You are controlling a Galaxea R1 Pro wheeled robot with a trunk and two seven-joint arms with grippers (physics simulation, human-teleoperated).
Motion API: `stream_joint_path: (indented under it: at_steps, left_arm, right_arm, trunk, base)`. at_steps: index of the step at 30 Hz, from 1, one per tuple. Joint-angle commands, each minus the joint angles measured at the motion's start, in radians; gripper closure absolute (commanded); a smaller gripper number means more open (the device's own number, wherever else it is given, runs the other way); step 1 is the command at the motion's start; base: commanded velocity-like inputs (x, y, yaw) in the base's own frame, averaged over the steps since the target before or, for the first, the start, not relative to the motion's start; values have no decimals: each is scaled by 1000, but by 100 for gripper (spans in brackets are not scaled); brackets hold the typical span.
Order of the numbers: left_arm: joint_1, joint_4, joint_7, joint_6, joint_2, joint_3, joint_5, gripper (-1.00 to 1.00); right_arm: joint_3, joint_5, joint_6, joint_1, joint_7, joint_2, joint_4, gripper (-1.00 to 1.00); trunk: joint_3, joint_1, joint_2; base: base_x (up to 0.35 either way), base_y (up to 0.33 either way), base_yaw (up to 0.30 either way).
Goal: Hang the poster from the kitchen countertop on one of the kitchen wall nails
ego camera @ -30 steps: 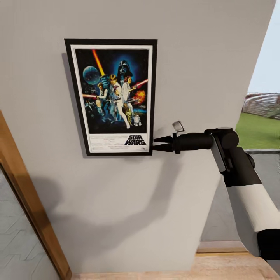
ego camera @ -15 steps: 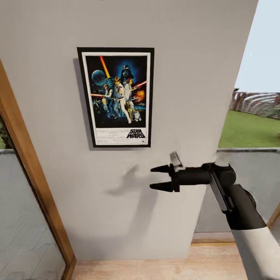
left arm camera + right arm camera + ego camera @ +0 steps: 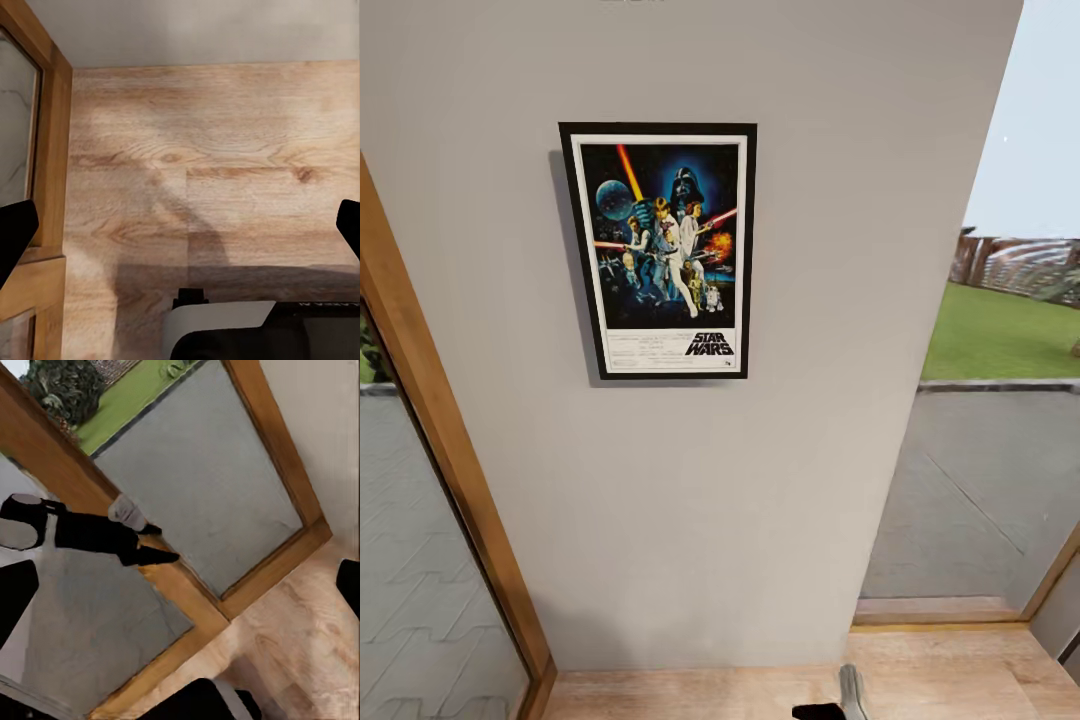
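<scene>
The poster [image 3: 659, 250] hangs flat and upright on the light-grey wall [image 3: 810, 200], its black frame and Star Wars title plain to see, with nothing touching it. No nail head shows around it. The kitchen countertop is out of view. A black tip of my right gripper [image 3: 820, 712] peeks in at the head view's lower edge, far below the poster. In the right wrist view the right gripper [image 3: 180, 585] is open and empty, fingers wide apart. The left gripper [image 3: 180, 232] is open and empty over the wooden floor [image 3: 225, 150].
A wood-framed glass door [image 3: 430, 470] stands left of the wall, and a glazed opening [image 3: 980, 470] onto grass and paving is on the right. The right wrist view has another black arm [image 3: 105, 536] in front of a glass door panel [image 3: 202, 495].
My right arm, which was open beside the poster's lower right corner, has dropped down almost out of the head view. The poster stays on the wall. The camera pulled back early on.
</scene>
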Motion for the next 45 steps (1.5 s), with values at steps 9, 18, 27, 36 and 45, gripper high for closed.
stream_joint_path:
  at_steps: [9,18,27,36,45]
  left_arm:
    - [1,-1,0,-2,0,1,0,-100]
    - [1,1,3,0,-1,-4,-3,-100]
    - [1,2,4,0,-2,-4,-4,-100]
    - [1,2,4,0,-1,-4,-4,-100]
    - [1,2,4,0,0,-2,-4,-100]
  right_arm:
    - [-13,-8,-94,12,-285,-39,461,-100]
    - [-12,-11,-95,12,-466,-32,496,-100]
    - [-12,-12,-96,12,-527,-30,513,-100]
    - [-12,-12,-96,12,-566,-29,514,-100]
    - [-9,-11,-98,12,-646,-5,590,-100]
  trunk:
    - [0,0,-1]
    - [3,0,-1]
    - [17,0,-1]
    - [29,0,-1]
    - [31,0,-1]
  base:
    - [0,0,0]
    - [0,0,0]
    - [0,0,0]
    - [0,0,0]
    - [0,0,0]
